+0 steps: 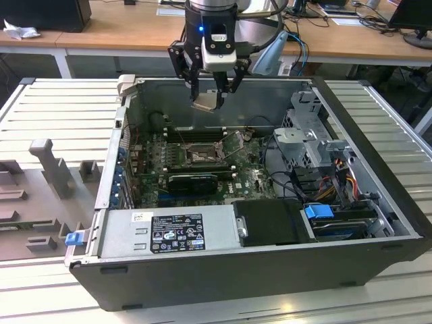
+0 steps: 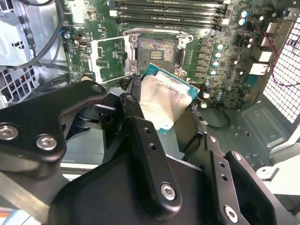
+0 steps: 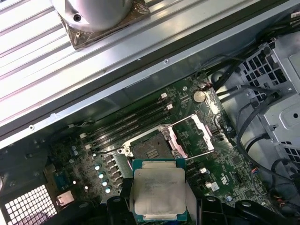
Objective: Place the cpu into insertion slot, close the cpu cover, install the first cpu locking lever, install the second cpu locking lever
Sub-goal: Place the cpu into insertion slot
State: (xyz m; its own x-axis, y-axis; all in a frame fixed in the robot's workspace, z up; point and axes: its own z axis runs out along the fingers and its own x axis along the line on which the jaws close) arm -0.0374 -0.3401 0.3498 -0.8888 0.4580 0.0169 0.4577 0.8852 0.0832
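**Black two-finger pincer (image 1: 209,94) holding the flat, square, silver-topped cpu (image 1: 205,102) over the open dark computer case (image 1: 270,270)**
The pincer is closed on the chip's edges and holds it in the air. In the exterior view the square black insertion slot (image 1: 200,156) lies well apart at the chip's six o'clock. In the second wrist view the thin silver cpu cover (image 2: 108,56) stands swung open beside the bare socket.

I worked in a lab: open black computer case (image 1: 236,277) on ribbed grey metal bench (image 1: 61,101), cluttered wooden desks (image 1: 121,30) behind.
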